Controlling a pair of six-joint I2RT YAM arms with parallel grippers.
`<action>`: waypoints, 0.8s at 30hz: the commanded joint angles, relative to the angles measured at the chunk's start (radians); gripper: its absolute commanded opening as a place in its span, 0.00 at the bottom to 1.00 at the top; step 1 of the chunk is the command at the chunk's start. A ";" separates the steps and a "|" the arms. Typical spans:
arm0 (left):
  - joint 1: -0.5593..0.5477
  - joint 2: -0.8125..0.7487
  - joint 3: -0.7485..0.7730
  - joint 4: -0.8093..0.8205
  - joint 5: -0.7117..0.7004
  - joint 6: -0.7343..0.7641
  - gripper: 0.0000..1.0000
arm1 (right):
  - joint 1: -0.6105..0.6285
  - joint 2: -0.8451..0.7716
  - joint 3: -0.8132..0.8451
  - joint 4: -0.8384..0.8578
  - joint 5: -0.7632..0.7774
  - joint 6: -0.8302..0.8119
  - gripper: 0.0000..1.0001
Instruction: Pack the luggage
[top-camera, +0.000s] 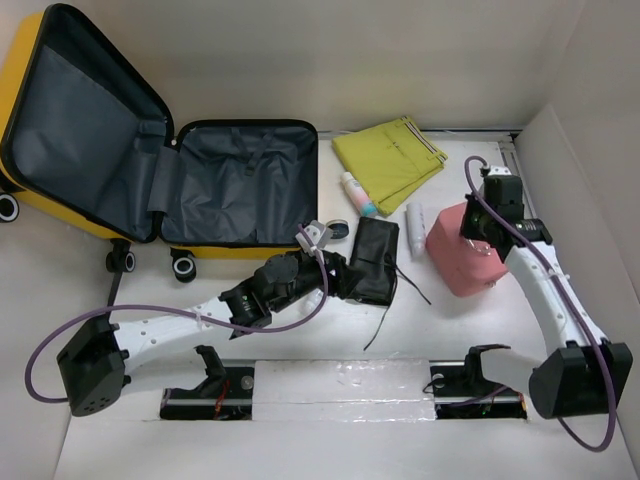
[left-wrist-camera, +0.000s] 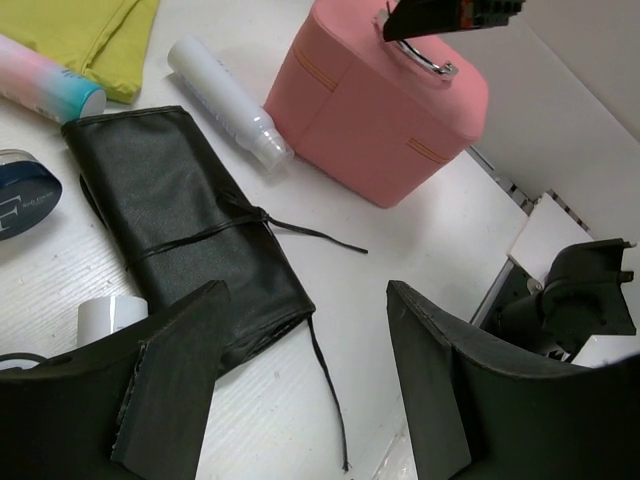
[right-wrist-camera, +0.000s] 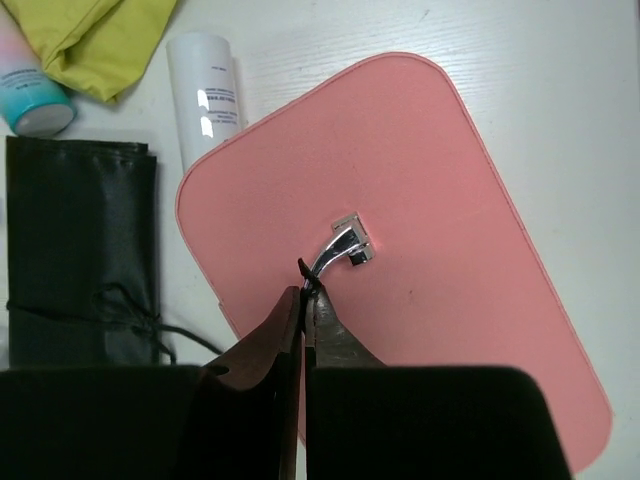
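The yellow luggage (top-camera: 60, 205) lies open at the back left, its dark grey lining (top-camera: 240, 180) showing. My right gripper (right-wrist-camera: 308, 292) is shut on the metal handle (right-wrist-camera: 345, 247) of the pink case (right-wrist-camera: 440, 200), which also shows in the top view (top-camera: 462, 252) and the left wrist view (left-wrist-camera: 380, 110). My left gripper (left-wrist-camera: 300, 380) is open and empty, just short of the near end of a black rolled pouch (left-wrist-camera: 190, 225) tied with a cord; the pouch shows in the top view (top-camera: 374, 255).
A folded yellow-green cloth (top-camera: 390, 160), a pink and teal bottle (top-camera: 358, 195), a white tube (top-camera: 415, 230) and a dark round tin (left-wrist-camera: 25, 190) lie between luggage and pink case. A small white bottle (left-wrist-camera: 110, 315) sits by my left finger. White walls surround the table.
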 joint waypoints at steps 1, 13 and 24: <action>0.002 -0.025 -0.005 0.034 -0.011 0.017 0.59 | -0.005 -0.113 0.104 0.016 0.029 0.003 0.00; 0.002 -0.016 -0.005 0.055 -0.020 -0.005 0.57 | -0.005 -0.242 0.293 -0.016 -0.040 0.003 0.00; 0.002 -0.393 0.027 -0.006 -0.277 -0.099 0.58 | 0.309 -0.024 0.483 0.278 -0.267 0.120 0.00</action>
